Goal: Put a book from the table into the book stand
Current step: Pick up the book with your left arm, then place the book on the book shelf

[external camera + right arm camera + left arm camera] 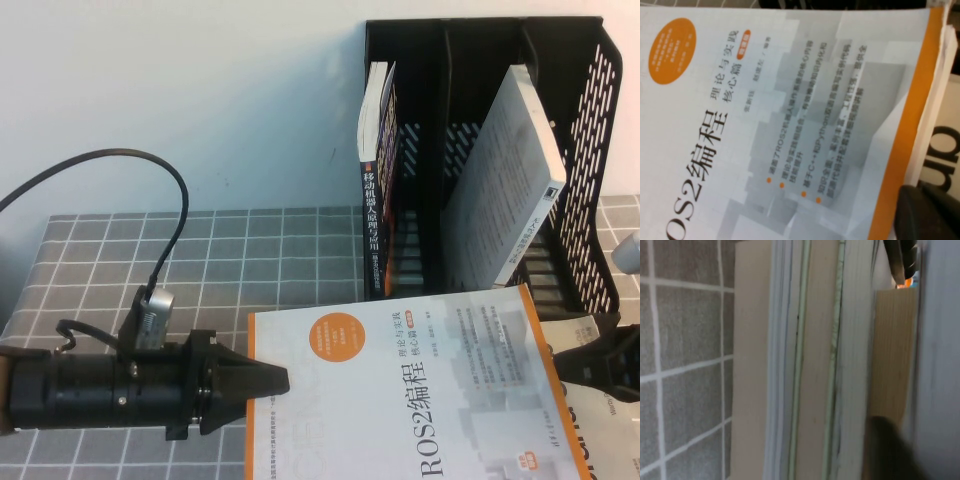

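Note:
A white and orange "ROS2" book (400, 400) lies flat at the front of the tiled table, on top of other books; its cover fills the right wrist view (790, 125), and the stack's page edges show in the left wrist view (810, 365). My left gripper (283, 380) is partly open, with its tip over the cover's left edge; in its own view it is a dark blur (890, 450). My right gripper (558, 358) is shut against the book's orange right edge (930, 210). The black book stand (590, 130) is at the back right.
The stand holds a dark book (378, 190) upright in its left slot and a white book (505, 190) leaning in its middle slot. Another book (610, 440) lies under the ROS2 book at the right. A black cable (150, 160) loops over the tiled table (100, 250).

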Available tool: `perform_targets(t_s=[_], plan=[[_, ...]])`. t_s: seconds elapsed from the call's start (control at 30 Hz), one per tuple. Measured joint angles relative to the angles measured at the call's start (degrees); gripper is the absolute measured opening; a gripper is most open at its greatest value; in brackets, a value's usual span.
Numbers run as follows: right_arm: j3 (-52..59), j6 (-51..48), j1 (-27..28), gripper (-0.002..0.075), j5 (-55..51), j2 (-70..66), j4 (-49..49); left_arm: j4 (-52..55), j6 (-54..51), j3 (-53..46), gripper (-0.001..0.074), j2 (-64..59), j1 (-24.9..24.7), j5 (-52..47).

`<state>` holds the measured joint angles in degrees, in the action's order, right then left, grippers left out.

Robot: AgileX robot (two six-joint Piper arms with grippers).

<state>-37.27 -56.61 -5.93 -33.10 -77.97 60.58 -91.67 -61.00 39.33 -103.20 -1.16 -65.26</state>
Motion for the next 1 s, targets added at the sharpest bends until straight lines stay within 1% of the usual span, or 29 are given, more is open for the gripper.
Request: perform_targets(t_s=[0.03,0.07,0.1,0.3,0.47,0.6,0.77,0.9,1.0], plan=[[0.0,0.0,0.0,-0.0003,0.0,0.0,0.0,-0.1,-0.2,0.0,0.015,0.0,0.0,-0.2],[0.0,0.0,0.0,-0.0003,0.0,0.0,0.0,-0.2,-0.5,0.0,0.0117,-0.1,0.0,-0.5],[0.0,-0.1,0.0,-0.0003,0.0,0.0,0.0,-0.2,-0.8,0.1,0.0103,-0.1,0.0,-0.9],[0.0,-1.4,0.0,-0.0003,0.0,0.1,0.0,-0.3,0.1,0.2,0.0105,-0.1,0.0,-0.9],[-0.5,-2.6,0.4,-0.0004,-0.8,4.8,-1.8,1.8,3.7,2.1,0.0105,0.5,0.2,-0.9],[-2.3,0.2,2.3,-0.0003,-1.0,11.9,-8.4,4.6,8.5,4.7,0.0104,4.4,0.2,-0.2],[-3.4,3.9,5.1,-0.0003,-0.4,20.7,-16.5,6.8,14.3,9.3,0.0104,12.4,0.2,0.1],[-3.4,5.5,6.9,-0.0003,0.6,28.0,-23.0,8.5,19.7,14.8,0.0105,18.8,0.2,0.3],[-3.4,5.5,8.0,-0.0004,2.0,32.5,-25.5,10.0,23.3,20.3,0.0105,22.5,0.2,0.3]])
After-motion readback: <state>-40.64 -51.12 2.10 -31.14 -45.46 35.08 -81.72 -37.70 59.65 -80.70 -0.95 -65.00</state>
